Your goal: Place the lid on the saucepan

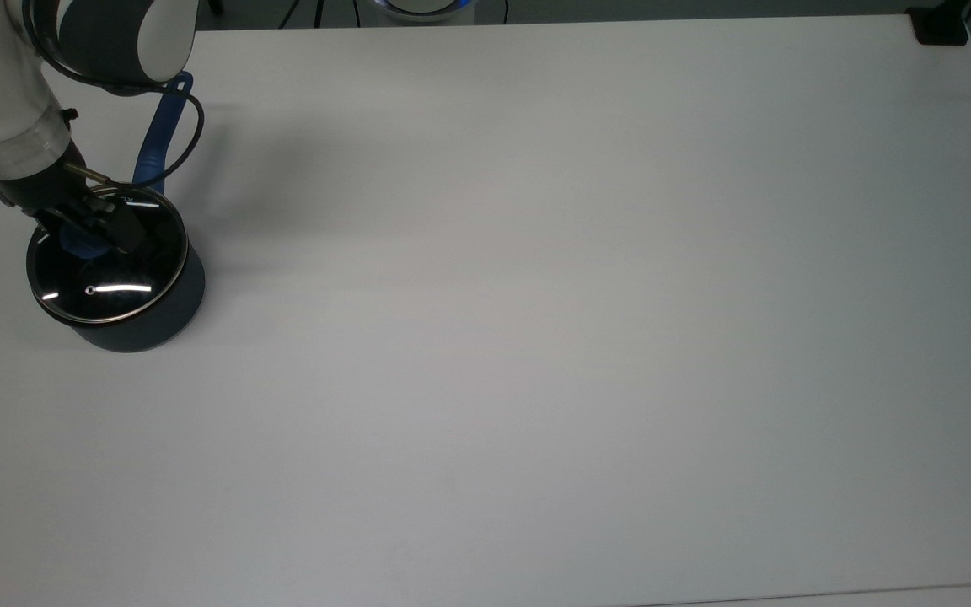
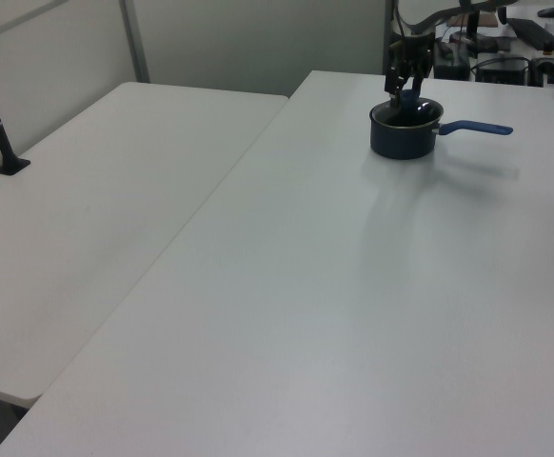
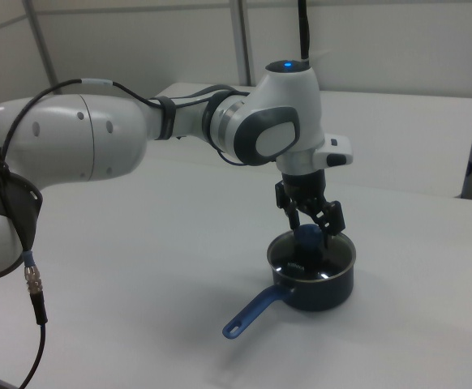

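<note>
**Lid seated on the saucepan, claw straddling the knob**

The saucepan (image 3: 313,279) stands on the white tabletop (image 1: 536,295), near the top view's left edge. Its long blue handle (image 1: 162,132) runs toward the top view's upper edge; in the right view the handle (image 3: 256,312) reaches toward the lower left, and in the left view it (image 2: 475,128) points to the right. The lid (image 1: 106,261) lies level on the saucepan's rim, its metal edge ringing the dark glass, with the steam vent (image 1: 89,290) on the side away from the handle.

The arm (image 3: 139,134) comes in from the right view's left, its white links roughly horizontal, then bends at the wrist (image 3: 289,121) so that the claw (image 3: 311,229) points straight down over the pan. The claw's two fingers (image 3: 333,219) are spread apart, one on each side of the blue knob (image 3: 307,236), with visible gaps between them and the knob; the claw is released and grips nothing. In the top view the claw (image 1: 91,231) sits above the half of the lid nearer the handle. A black cable (image 1: 186,143) loops from the wrist past the handle.
</note>
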`<state>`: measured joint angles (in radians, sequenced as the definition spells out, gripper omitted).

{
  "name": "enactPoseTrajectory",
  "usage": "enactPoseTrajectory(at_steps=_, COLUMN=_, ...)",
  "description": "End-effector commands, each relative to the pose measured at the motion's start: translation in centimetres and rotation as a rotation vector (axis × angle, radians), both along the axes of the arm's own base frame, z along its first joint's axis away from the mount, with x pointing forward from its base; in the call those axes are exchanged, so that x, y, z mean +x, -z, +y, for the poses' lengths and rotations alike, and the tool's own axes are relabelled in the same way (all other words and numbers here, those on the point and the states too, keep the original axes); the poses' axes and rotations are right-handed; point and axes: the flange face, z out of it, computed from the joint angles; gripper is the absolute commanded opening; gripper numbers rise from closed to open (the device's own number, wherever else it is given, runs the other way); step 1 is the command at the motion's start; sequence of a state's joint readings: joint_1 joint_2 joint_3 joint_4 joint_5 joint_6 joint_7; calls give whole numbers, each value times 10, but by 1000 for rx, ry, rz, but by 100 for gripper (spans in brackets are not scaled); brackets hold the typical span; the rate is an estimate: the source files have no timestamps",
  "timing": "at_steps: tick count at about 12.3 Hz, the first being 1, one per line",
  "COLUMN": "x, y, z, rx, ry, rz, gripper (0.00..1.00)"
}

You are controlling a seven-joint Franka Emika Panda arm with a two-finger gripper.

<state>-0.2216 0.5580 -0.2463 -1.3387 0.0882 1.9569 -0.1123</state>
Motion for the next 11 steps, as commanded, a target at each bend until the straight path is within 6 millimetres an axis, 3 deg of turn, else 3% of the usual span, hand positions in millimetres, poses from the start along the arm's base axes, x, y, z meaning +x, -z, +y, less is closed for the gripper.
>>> enactPoseTrajectory(at_steps=1, x=-12, y=-42, z=9, rx=10, ry=-29, rz=-53, gripper=100)
enactPoseTrajectory(at_steps=4, x=-30, y=-77, z=67, rx=52, ry=-99, rz=-13, gripper=100)
enactPoseTrajectory(at_steps=6, x=-44, y=-93, z=124, rx=55, ry=-175, rz=73, gripper=100)
enactPoseTrajectory(at_steps=8, x=-47, y=-106, z=169, rx=40, ry=-171, rz=79, gripper=100)
enactPoseTrajectory(at_steps=9, x=-46, y=-104, z=186, rx=48, ry=-199, rz=80, gripper=100)
enactPoseTrajectory(at_steps=11, x=-54, y=-108, z=198, rx=58, ry=-216, rz=79, gripper=100)
